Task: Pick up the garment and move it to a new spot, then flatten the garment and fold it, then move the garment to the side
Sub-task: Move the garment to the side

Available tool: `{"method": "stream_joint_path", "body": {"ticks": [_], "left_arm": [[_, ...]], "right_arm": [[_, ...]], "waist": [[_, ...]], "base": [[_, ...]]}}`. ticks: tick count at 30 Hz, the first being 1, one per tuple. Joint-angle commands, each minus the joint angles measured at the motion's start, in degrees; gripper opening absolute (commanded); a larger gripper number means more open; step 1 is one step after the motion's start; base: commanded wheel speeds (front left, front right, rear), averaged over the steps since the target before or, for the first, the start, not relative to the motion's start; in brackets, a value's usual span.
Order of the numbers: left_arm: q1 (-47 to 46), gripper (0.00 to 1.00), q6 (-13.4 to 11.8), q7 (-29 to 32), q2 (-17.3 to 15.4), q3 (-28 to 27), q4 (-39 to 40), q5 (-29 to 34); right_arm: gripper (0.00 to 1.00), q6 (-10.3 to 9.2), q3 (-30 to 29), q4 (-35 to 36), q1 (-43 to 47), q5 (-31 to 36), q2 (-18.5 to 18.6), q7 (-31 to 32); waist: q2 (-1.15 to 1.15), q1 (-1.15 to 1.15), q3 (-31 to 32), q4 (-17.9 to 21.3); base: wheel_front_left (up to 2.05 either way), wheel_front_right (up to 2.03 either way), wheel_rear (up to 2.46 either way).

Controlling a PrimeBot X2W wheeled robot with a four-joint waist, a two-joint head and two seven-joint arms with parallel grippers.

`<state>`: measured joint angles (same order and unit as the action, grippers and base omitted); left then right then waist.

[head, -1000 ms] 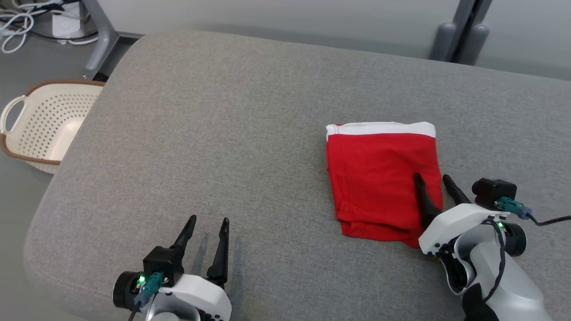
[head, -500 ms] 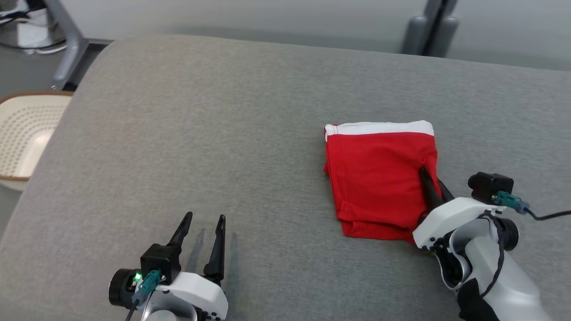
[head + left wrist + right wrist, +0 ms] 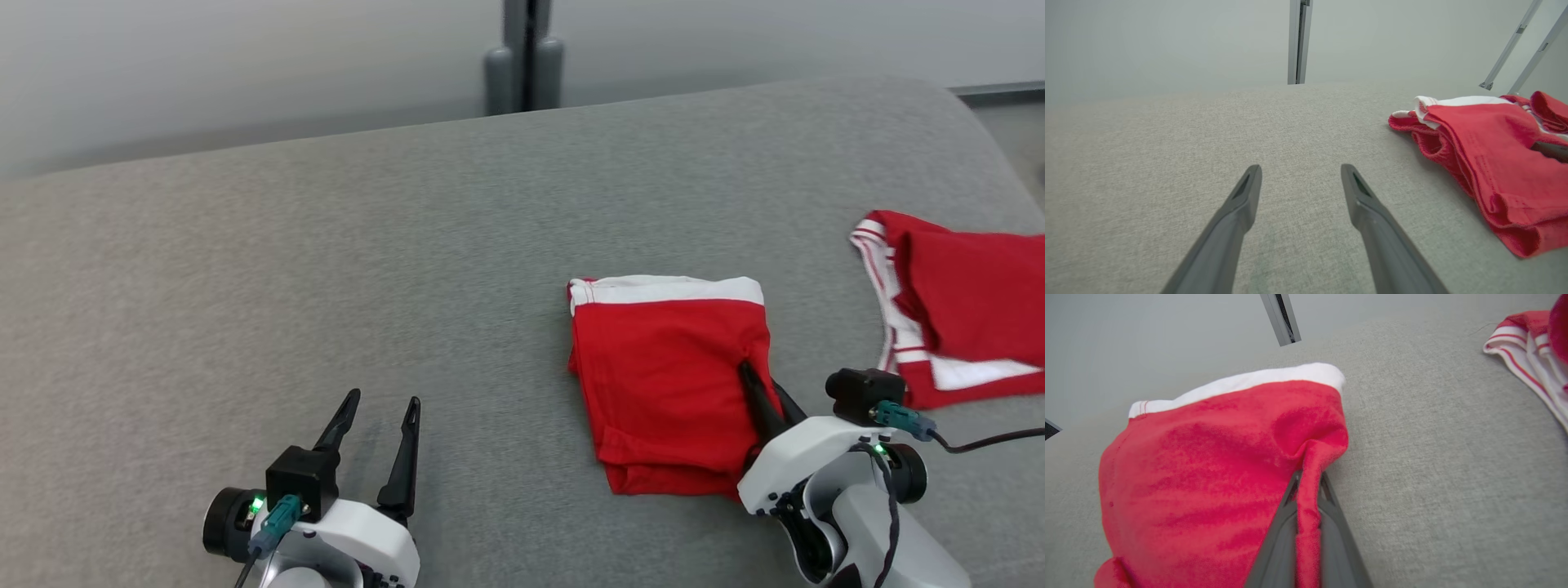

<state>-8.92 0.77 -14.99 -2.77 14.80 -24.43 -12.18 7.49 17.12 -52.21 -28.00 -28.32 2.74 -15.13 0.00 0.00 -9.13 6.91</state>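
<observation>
Garment (image 3: 665, 384); second garment (image 3: 971, 302); two, seemingly

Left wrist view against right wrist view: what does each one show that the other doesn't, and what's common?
Left wrist: the left gripper, open, fingers spread over bare cushion. Right wrist: the right gripper shut on a pinched edge of the garment, white waistband at the far end. Both: the red garment lying folded on the grey cushion, and a grey upright post behind it.
</observation>
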Motion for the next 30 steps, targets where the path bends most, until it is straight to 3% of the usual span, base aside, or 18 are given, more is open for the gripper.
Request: {"method": "stream_joint_path", "body": {"ticks": [1, 8, 14, 22, 30], "left_arm": [[-0.2, 1.0, 0.3, -0.3, -0.3, -0.1, -0.2, 0.4], [0.0, 1.0, 1.0, -0.3, -0.3, 0.1, -0.4, 0.8], [-0.7, 1.0, 1.4, -0.3, -0.3, 0.7, 0.0, -0.3], [-1.5, 1.0, 1.7, -0.3, -0.3, 2.0, 0.1, 0.2], [-2.7, 1.0, 2.2, -0.3, -0.3, 2.1, 0.0, 1.3]], "right_arm": [[0.0, 0.0, 0.4, 0.5, 0.7, -0.3, 0.4, 0.0], [0.0, 0.0, 3.0, 1.8, 1.8, -0.9, 0.4, 0.0], [0.0, 0.0, 4.5, 2.2, 0.8, 1.0, 0.3, 0.0], [0.0, -0.01, 5.6, 1.6, -3.5, 6.5, 1.0, 0.0], [0.0, -0.01, -1.0, -2.1, -12.0, 13.7, 5.2, 0.0]], "waist": [[0.0, 0.0, 1.2, 7.4], [0.0, 0.0, 1.3, 15.3], [0.0, 0.0, 0.4, 18.4], [0.0, 0.0, -1.2, 18.2], [0.0, 0.0, -3.2, 13.9]], "base": [[0.0, 0.0, 0.0], [0.0, 0.0, 0.0], [0.0, 0.0, 0.0], [0.0, 0.0, 0.0], [0.0, 0.0, 0.0]]}}
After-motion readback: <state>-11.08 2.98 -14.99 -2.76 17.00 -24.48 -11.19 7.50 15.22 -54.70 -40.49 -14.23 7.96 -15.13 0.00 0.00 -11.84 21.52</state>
